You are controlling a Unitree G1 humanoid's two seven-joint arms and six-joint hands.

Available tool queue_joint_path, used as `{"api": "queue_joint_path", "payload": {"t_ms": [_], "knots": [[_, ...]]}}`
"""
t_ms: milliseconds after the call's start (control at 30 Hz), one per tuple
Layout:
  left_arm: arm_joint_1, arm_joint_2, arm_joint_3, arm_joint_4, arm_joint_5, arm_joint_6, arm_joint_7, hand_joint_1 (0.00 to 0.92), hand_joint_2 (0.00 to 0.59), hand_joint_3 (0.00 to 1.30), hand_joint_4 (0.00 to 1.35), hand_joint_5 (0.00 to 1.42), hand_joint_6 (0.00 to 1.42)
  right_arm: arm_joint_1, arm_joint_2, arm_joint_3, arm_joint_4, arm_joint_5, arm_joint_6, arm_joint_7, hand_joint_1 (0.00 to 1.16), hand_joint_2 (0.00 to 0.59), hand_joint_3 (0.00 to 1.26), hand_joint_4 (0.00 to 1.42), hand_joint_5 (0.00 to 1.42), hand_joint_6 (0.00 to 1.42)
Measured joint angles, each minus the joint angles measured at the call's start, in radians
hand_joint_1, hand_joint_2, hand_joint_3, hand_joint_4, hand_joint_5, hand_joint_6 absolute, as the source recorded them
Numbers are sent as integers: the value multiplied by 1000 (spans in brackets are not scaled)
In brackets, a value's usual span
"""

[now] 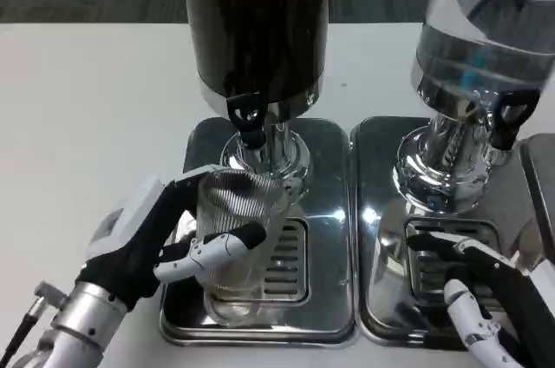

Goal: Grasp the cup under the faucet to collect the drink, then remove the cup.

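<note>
A clear ribbed cup (236,233) stands on the drip grate of the left dispenser's steel base (329,212). It sits directly below the black faucet (249,119) of the dark drink dispenser (256,21). My left hand (160,242) wraps the cup from the left, with fingers across its front and back. No liquid shows in the cup. My right hand (486,299) lies at the lower right over the second dispenser's base, fingers apart and holding nothing.
A second dispenser with a clear tank (490,29) stands to the right on its own steel base (381,212), with a chrome column (442,168). White table (87,125) stretches to the left. Another tray edge (542,177) shows at far right.
</note>
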Motion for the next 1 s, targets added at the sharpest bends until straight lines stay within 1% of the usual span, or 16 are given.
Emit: {"api": "queue_joint_path", "payload": {"t_ms": [100,333,667,767,867,1000], "knots": [[0,3,0,0,-2,0,-4,85,88,433,386,548,562,0,0,1,0,0,0,0,207,586,337,224,195,244],[-1,5,5,-1,-7,0,-4,85,92,425,383,537,531,0,0,0,0,2,6,0,208,586,339,224,198,247],[0,2,10,-1,-7,-2,0,103,102,425,398,570,570,1,0,-16,-1,3,8,0,211,586,339,230,208,250],[0,1,10,-1,-8,-2,0,108,104,406,393,572,543,0,0,-20,-1,3,9,0,211,586,339,232,209,251],[0,0,10,-1,-13,-2,-3,84,96,339,335,516,467,0,0,-22,-1,4,9,0,212,586,339,233,209,251],[0,-1,4,-7,-42,-3,-26,75,95,324,324,502,457,2,-1,-25,-3,5,9,0,212,586,339,233,210,256]]}}
